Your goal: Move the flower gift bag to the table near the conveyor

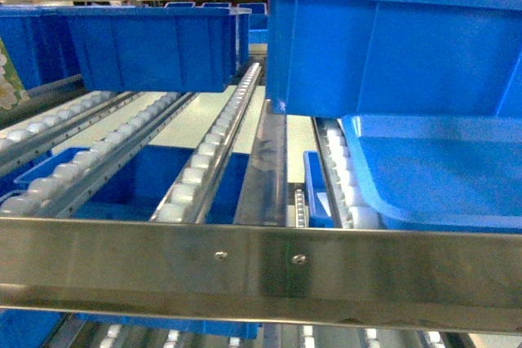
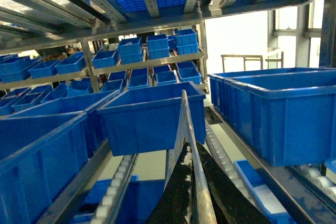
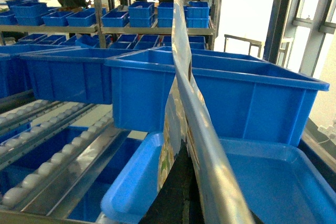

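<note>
In the right wrist view, the flower gift bag rises edge-on as a thin sheet with flower print on its left face. My right gripper is shut on its lower rim between black fingers. My left gripper is also shut, with a thin pale bag edge pinched between dark fingers. In the head view a sliver of flowered print shows at the far left, and neither gripper appears. The conveyor runs ahead as sloping roller tracks. The table is out of view.
A shiny steel front rail crosses low in the head view. Blue bins sit on the tracks, a large one on the right. Below that one lies a shallow blue tray. Further back stand racks holding several more bins.
</note>
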